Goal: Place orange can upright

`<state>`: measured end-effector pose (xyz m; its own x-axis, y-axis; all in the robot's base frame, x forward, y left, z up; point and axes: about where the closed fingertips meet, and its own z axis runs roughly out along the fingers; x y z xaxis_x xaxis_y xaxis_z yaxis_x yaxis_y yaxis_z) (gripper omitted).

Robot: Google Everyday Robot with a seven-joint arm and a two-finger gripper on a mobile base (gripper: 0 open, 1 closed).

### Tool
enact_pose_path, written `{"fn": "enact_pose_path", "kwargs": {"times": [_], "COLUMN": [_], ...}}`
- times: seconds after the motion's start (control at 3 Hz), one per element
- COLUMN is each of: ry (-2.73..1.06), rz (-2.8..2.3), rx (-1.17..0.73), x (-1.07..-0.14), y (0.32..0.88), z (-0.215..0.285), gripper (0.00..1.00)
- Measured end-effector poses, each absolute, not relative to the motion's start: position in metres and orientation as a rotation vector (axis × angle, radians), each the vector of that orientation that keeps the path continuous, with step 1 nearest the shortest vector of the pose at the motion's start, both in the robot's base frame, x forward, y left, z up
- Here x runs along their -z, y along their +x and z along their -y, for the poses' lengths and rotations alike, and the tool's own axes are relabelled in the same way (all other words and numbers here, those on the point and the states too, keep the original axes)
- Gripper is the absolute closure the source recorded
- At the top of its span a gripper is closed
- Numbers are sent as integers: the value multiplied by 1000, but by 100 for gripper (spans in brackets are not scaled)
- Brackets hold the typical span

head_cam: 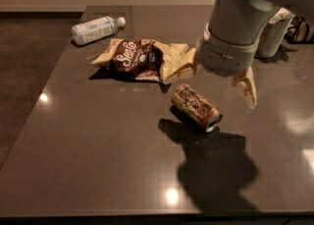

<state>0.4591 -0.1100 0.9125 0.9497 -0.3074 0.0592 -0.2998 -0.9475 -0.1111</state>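
The orange can lies on its side on the dark table, right of centre, its silver end facing the front right. My gripper hangs just above and behind the can, open, with one pale finger on the can's right and the other near the chip bag at the left. The gripper holds nothing and does not touch the can.
A brown chip bag lies behind and left of the can. A clear water bottle lies at the back left. A grey metal cup stands at the back right, partly hidden by my arm.
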Motion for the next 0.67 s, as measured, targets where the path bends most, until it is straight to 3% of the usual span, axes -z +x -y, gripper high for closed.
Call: {"fn": "enact_pose_path", "kwargs": {"times": [0.67], "ry": [-3035], "rz": [-255], "rx": [66], "x": [-903], "y": [461], "z": [97], "gripper": [0]}}
